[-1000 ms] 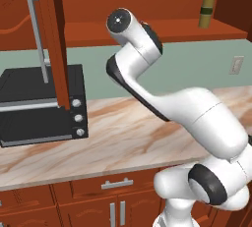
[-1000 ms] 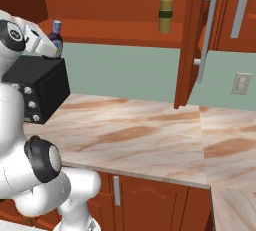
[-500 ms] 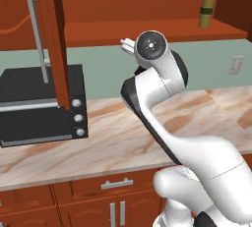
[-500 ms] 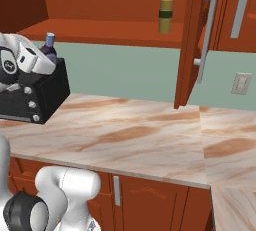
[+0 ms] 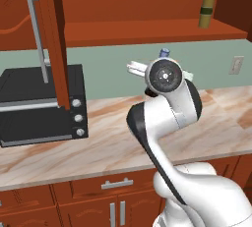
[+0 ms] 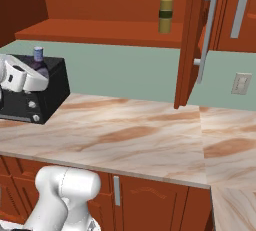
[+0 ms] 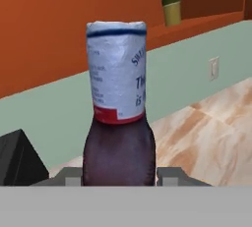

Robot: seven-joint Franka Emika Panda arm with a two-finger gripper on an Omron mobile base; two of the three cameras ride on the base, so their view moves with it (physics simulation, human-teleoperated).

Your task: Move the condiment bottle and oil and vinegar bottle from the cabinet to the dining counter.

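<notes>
- Dark-brown squat condiment bottle (image 7: pixel 118 123) with blue cap fills the hand view's centre, clamped between the gripper (image 7: pixel 119 176) fingers above the veined beige marble counter (image 5: pixel 108 142).
- Open air surrounds it; the black toaster oven (image 5: pixel 39 103) sits left.
- Olive-yellow slim oil and vinegar bottle (image 5: pixel 206 6) stands upper right on the reddish-brown cabinet (image 5: pixel 147 32) shelf.
- Since the earlier frame, the arm has swung further from the shelf.

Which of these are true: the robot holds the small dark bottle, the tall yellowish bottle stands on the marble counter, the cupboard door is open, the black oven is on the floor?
1. The gripper holds the condiment bottle. True.
2. The oil and vinegar bottle stands on the counter. False: it stands on the cabinet shelf.
3. A cabinet door is open. True.
4. The black oven sits on the floor. False: it sits on the marble counter.
</notes>
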